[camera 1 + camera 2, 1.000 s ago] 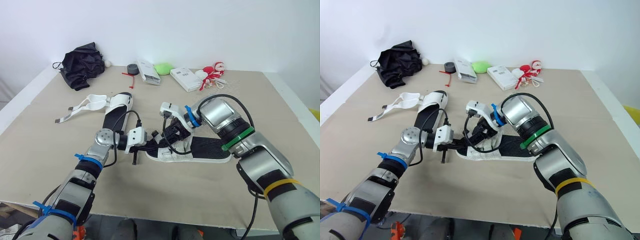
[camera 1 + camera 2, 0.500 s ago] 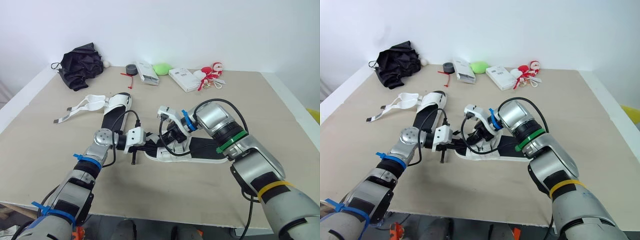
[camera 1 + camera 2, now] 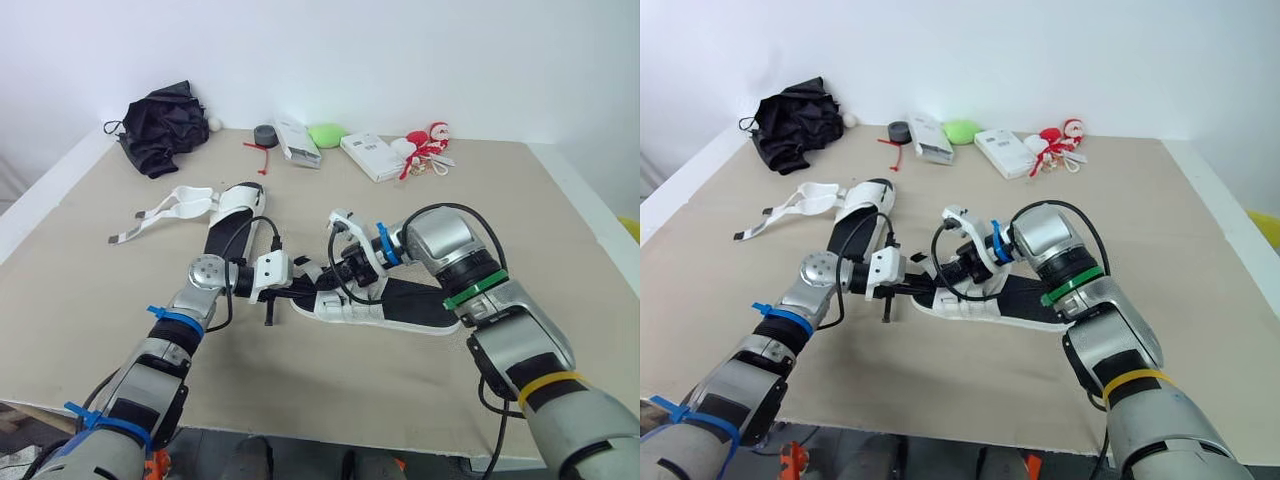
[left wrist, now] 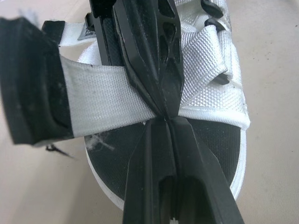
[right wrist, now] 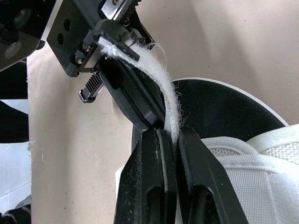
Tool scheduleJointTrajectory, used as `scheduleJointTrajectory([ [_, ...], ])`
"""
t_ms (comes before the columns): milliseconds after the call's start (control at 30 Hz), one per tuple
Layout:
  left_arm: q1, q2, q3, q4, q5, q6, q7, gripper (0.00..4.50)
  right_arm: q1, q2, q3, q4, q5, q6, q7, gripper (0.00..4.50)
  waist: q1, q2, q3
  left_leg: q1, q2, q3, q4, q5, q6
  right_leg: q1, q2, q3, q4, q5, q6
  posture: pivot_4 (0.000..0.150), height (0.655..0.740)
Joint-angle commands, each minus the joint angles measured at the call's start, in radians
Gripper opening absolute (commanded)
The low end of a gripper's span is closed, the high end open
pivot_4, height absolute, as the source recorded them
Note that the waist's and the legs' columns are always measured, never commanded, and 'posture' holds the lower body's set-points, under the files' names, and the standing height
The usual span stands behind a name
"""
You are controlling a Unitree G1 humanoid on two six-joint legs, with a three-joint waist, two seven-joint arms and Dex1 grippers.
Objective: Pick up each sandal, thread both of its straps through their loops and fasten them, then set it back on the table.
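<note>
Right fingers (image 5: pixel 154 186) edged right, pinching strap (image 5: pixel 170 112), sandal (image 3: pixel 400 305) crosswise, strapped end left.

Ranged along the far side are a crumpled black fabric bundle (image 3: pixel 160 130), a small white ball (image 3: pixel 214 125), a dark grey tape roll (image 3: pixel 265 135), a thin red cord (image 3: pixel 260 155), two white rectangular boxes (image 3: pixel 297 144) (image 3: pixel 371 157), a lime-green rounded object (image 3: pixel 326 136) and a cluster of red-and-white trinkets (image 3: pixel 425 148).

This looks like a test room or lab, not a home. A plain white wall (image 3: pixel 400 50) fills the top of the frame. Below it lies a big flat tan table top (image 3: pixel 90 300). Odd things sit in a row along its far edge: a crumpled black cloth bundle (image 3: pixel 160 128) at upper left, a small grey tape roll (image 3: pixel 265 134), two white boxes (image 3: pixel 298 144), a soft green lump (image 3: pixel 326 135), and a red and white toy thing (image 3: pixel 425 145).
</note>
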Motion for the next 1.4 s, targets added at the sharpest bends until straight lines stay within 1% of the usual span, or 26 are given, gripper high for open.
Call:
scheduleJointTrajectory([
  [33, 0.100, 0.010, -0.110, 0.140, 0.139, 0.064, -0.035, 0.00, -0.029, -0.049, -0.120, -0.082, 0.040, -0.040, -0.002, 0.03, 0.000, 0.000, 0.000, 0.000, 0.000, 0.000, 0.000, 0.000, 0.000, 0.000, 0.000, 0.000, 0.000, 0.000, 0.000, 0.150, 0.7400],
  [133, 0.098, 0.010, -0.109, 0.142, 0.139, 0.064, -0.036, 0.00, -0.022, -0.053, -0.108, -0.099, 0.042, -0.049, 0.001, 0.03, 0.000, 0.000, 0.001, -0.001, -0.001, -0.001, 0.000, 0.000, 0.000, 0.000, 0.000, 0.000, 0.000, -0.001, 0.001, 0.150, 0.7400],
  [200, 0.097, 0.010, -0.109, 0.142, 0.140, 0.064, -0.036, 0.00, -0.016, -0.053, -0.101, -0.110, 0.045, -0.057, 0.010, 0.83, 0.001, 0.000, 0.001, -0.002, -0.001, -0.001, 0.000, 0.000, 0.000, 0.000, 0.000, 0.000, 0.000, -0.001, 0.001, 0.150, 0.7400],
  [233, 0.097, 0.010, -0.109, 0.142, 0.140, 0.064, -0.036, 0.00, -0.013, -0.054, -0.098, -0.116, 0.048, -0.060, 0.015, 0.97, 0.000, 0.001, 0.001, -0.002, -0.001, -0.001, 0.001, 0.000, 0.000, 0.000, 0.000, 0.000, 0.000, -0.001, 0.001, 0.150, 0.7400],
  [267, 0.097, 0.010, -0.108, 0.141, 0.140, 0.064, -0.035, 0.00, -0.009, -0.055, -0.091, -0.126, 0.046, -0.062, 0.018, 1.72, 0.000, 0.001, 0.001, -0.002, -0.002, -0.001, 0.001, 0.000, 0.000, 0.001, 0.000, 0.001, 0.000, -0.001, 0.001, 0.150, 0.7400],
  [300, 0.098, 0.010, -0.107, 0.141, 0.140, 0.064, -0.035, 0.00, -0.010, -0.054, -0.085, -0.124, 0.041, -0.056, 0.012, 1.72, 0.000, 0.001, 0.001, -0.002, -0.002, -0.001, 0.001, 0.000, 0.000, 0.001, 0.000, 0.001, 0.000, -0.001, 0.001, 0.150, 0.7400],
  [333, 0.098, 0.010, -0.107, 0.141, 0.140, 0.064, -0.035, 0.00, -0.012, -0.054, -0.080, -0.120, 0.037, -0.052, 0.008, 2.01, -0.001, 0.000, 0.001, 0.001, -0.001, -0.001, 0.001, 0.000, 0.000, 0.002, 0.000, 0.001, 0.000, -0.001, 0.002, 0.150, 0.7400],
  [400, 0.101, 0.011, -0.107, 0.140, 0.139, 0.064, -0.035, 0.00, -0.024, -0.044, -0.083, -0.093, 0.036, -0.036, -0.001, 2.81, -0.004, 0.001, 0.001, 0.002, -0.001, -0.001, 0.001, 0.000, 0.000, 0.003, 0.000, 0.001, 0.000, -0.002, 0.001, 0.150, 0.7400],
  [433, 0.101, 0.011, -0.107, 0.139, 0.138, 0.064, -0.035, 0.00, -0.030, -0.039, -0.086, -0.075, 0.034, -0.032, -0.007, 3.09, -0.005, 0.002, 0.001, 0.003, -0.001, -0.001, 0.001, 0.000, 0.000, 0.003, 0.000, 0.000, 0.000, -0.002, 0.001, 0.150, 0.7400],
  [467, 0.101, 0.010, -0.108, 0.140, 0.138, 0.064, -0.034, 0.00, -0.036, -0.035, -0.090, -0.062, 0.036, -0.029, -0.007, 3.47, -0.005, 0.002, 0.000, 0.002, 0.000, -0.001, 0.001, 0.000, 0.000, 0.003, 0.001, 0.001, 0.000, -0.002, 0.001, 0.150, 0.7400],
  [800, 0.099, 0.007, -0.108, 0.141, 0.138, 0.062, -0.032, 0.00, -0.080, 0.005, -0.096, 0.036, 0.029, -0.018, -0.011, 3.47, -0.005, 0.002, 0.000, 0.003, 0.000, -0.001, 0.001, 0.000, 0.000, 0.003, 0.001, 0.001, 0.001, -0.002, 0.000, 0.150, 0.7400],
  [1033, 0.099, 0.008, -0.107, 0.140, 0.138, 0.064, -0.029, 0.00, -0.105, -0.017, -0.023, 0.120, -0.042, -0.046, 0.018, 3.47, -0.005, 0.003, 0.000, 0.003, 0.000, -0.001, 0.001, 0.000, 0.000, 0.003, 0.001, 0.001, 0.001, -0.002, 0.000, 0.150, 0.7400],
  [1200, 0.102, 0.011, -0.106, 0.139, 0.137, 0.064, -0.029, 0.00, -0.108, -0.035, -0.004, 0.122, -0.053, -0.054, 0.056, 3.47, -0.005, 0.003, 0.000, 0.003, 0.000, -0.001, 0.001, 0.000, 0.000, 0.003, 0.001, 0.001, 0.001, -0.002, 0.000, 0.150, 0.7400],
  [1300, 0.106, 0.013, -0.106, 0.135, 0.136, 0.064, -0.031, 0.00, -0.090, -0.029, 0.011, 0.086, -0.048, -0.038, 0.068, 3.47, -0.005, 0.003, 0.000, 0.003, 0.000, -0.001, 0.001, 0.000, 0.000, 0.003, 0.001, 0.001, 0.001, -0.002, 0.000, 0.150, 0.7400],
  [1367, 0.103, 0.011, -0.107, 0.136, 0.137, 0.064, -0.031, 0.00, -0.077, -0.016, 0.024, 0.069, -0.047, -0.033, 0.070, 3.08, -0.005, 0.003, 0.000, 0.003, 0.000, -0.001, 0.001, 0.000, 0.000, 0.003, 0.001, 0.001, 0.001, -0.002, 0.000, 0.150, 0.7400],
  [1400, 0.101, 0.009, -0.107, 0.137, 0.137, 0.065, -0.031, 0.00, -0.073, -0.011, 0.028, 0.064, -0.047, -0.032, 0.070, 2.63, -0.005, 0.003, 0.000, 0.003, 0.000, -0.001, 0.001, 0.000, 0.000, 0.003, 0.001, 0.001, 0.001, -0.002, 0.000, 0.150, 0.7400],
])
